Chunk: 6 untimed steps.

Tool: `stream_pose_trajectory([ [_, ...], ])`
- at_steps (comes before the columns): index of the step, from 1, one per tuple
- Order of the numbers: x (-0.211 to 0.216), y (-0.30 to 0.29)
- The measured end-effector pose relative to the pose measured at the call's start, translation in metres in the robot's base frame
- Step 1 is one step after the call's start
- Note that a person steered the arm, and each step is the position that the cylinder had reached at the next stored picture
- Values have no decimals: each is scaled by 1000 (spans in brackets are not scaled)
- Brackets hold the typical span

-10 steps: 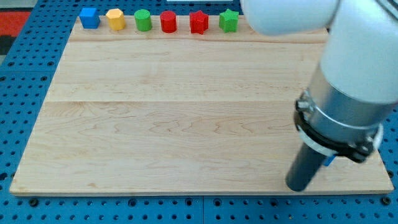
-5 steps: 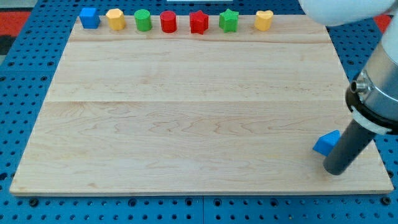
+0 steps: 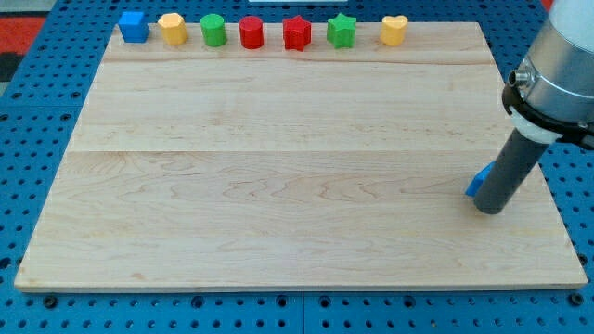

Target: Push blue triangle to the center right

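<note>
The blue triangle (image 3: 479,180) lies at the board's right side, a little below mid height. Most of it is hidden behind my rod; only its left corner shows. My tip (image 3: 490,208) rests on the wooden board (image 3: 278,167), touching the triangle from the view's bottom right.
A row of blocks lines the top edge: a blue cube (image 3: 134,26), a yellow block (image 3: 172,28), a green cylinder (image 3: 213,30), a red cylinder (image 3: 251,32), a red star (image 3: 296,32), a green star (image 3: 342,31) and a yellow heart (image 3: 393,31). The board's right edge is close to my tip.
My tip has moved from the bottom right corner up the view along the right side, pushing the blue triangle upward. The arm has cleared the view's top, uncovering the yellow heart.
</note>
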State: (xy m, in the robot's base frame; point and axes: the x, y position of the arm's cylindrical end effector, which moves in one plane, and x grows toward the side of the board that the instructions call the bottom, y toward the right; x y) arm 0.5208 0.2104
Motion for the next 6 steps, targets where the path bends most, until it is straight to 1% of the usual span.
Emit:
stream_pose_trajectory([
  [3,-37,22],
  [6,-83,32],
])
